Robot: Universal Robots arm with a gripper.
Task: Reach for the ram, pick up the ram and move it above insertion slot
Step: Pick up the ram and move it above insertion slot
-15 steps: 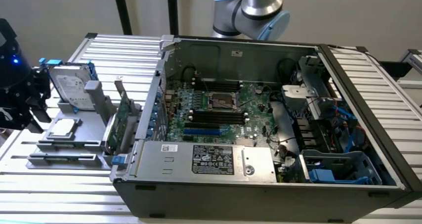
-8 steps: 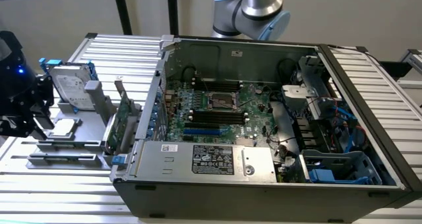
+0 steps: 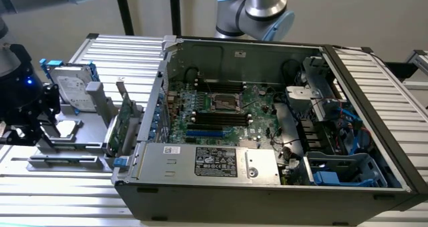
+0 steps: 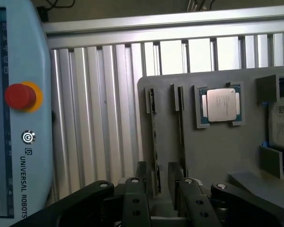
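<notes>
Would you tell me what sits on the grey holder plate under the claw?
Two thin ram sticks on edge, a square silver processor and a silver hard drive. The open black claw covers the sticks' near ends.

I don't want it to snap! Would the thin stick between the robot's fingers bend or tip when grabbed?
Probably stiff: the ram runs dead straight along its groove in the gray holder. Likely light, since it looks so thin. Standing on its narrow edge, it is unlikely to tip, as the holder's slotted ends keep it upright.
</notes>
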